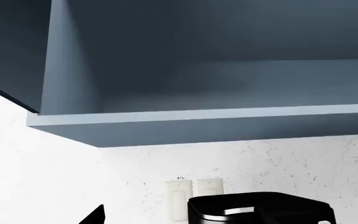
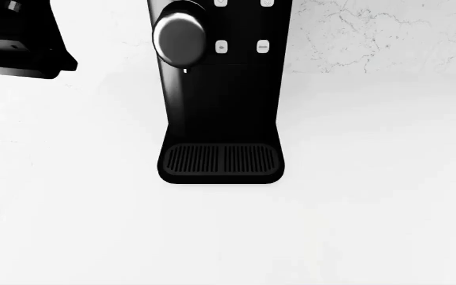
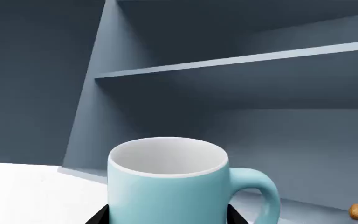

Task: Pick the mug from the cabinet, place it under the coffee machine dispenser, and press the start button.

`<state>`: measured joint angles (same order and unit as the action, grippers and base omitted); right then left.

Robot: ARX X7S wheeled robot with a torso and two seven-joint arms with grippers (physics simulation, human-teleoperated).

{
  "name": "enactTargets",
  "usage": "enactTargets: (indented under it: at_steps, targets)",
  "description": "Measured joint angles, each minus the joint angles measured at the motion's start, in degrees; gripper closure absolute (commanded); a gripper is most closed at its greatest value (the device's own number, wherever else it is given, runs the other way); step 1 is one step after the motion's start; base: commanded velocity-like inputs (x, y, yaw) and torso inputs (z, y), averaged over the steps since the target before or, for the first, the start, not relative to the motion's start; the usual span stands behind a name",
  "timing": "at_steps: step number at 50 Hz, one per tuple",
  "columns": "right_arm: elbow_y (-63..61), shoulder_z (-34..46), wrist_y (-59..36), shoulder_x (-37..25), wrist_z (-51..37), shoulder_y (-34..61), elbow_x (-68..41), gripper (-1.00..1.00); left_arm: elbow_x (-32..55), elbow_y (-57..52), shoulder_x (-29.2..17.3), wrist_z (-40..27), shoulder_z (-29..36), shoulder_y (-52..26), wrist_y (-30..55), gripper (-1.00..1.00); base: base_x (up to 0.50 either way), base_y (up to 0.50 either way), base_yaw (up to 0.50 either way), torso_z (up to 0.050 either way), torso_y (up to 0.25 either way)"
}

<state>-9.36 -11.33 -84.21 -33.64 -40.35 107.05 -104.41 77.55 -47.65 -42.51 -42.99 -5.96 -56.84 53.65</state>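
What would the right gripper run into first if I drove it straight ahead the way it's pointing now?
Past the mug sitting between its fingers, the line runs into the open cabinet. Most likely it would meet the back wall below the shelf, though depth is hard to judge from the right wrist view alone.

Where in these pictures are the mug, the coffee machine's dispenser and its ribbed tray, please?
mug [image 3: 166,198]: right wrist view, front of its blue wall.
dispenser [image 2: 179,39]: head view, middle of the grey dome.
tray [image 2: 221,159]: head view, middle of the ribbed grate.

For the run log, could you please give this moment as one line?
mug: upright at right gripper, by cabinet | tray: bare | phase: carrying
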Motion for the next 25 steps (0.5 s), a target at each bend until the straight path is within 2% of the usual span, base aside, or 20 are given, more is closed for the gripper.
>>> enactTargets:
  at_steps: [10,25]
  targets:
    - [-7.9,-1.7,5.3,-4.6,-8.4,-12.4,-16.7,1.00,0.0,-0.3,-0.1,-0.1,-0.1,1.1,-0.3,-1.00,0.00,0.00,0.00,0.000,0.000]
    - [-11.5,-1.3,9.7,-7.9,-12.2,-19.4,-27.5,1.00,-0.2,-0.8,-0.6,0.4,-1.2,3.8,-1.2,-1.00,0.00,0.00,0.00,0.000,0.000]
